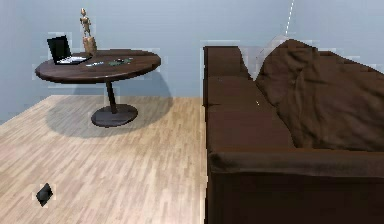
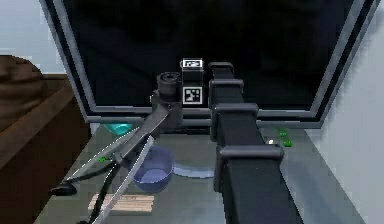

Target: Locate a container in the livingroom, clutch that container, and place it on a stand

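My forward camera rides on the robot, facing ahead and tipped somewhat down over the wooden floor [image 1: 110, 160]. The round table [image 1: 100, 68] by the blue wall [image 1: 200, 20] is well off, and the brown sofa [image 1: 290, 110] is close on the right. My side camera looks out along the arm [image 2: 245, 150], tight over a grey tabletop [image 2: 330, 170] toward a dark framed screen [image 2: 200, 40]. Both views catch the sofa: forward view's right, arm side view's left edge
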{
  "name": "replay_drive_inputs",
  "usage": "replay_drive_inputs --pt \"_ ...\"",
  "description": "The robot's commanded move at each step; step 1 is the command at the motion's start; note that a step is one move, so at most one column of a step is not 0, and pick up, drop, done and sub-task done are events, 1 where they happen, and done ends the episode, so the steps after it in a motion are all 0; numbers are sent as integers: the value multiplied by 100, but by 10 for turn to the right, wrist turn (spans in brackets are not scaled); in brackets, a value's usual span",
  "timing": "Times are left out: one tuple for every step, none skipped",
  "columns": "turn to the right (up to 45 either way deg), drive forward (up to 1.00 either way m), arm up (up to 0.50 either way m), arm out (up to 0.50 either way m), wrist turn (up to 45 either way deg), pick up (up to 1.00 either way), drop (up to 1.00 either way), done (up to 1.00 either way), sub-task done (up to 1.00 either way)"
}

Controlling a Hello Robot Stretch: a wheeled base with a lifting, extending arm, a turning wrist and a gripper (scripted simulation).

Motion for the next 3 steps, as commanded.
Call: replay_drive_inputs --pt "0 0 0 0 450 0 0 0 0" --pt "0 0 0 0 420 0 0 0 0" --pt "0 0 -2 0 0 0 0 0 0"
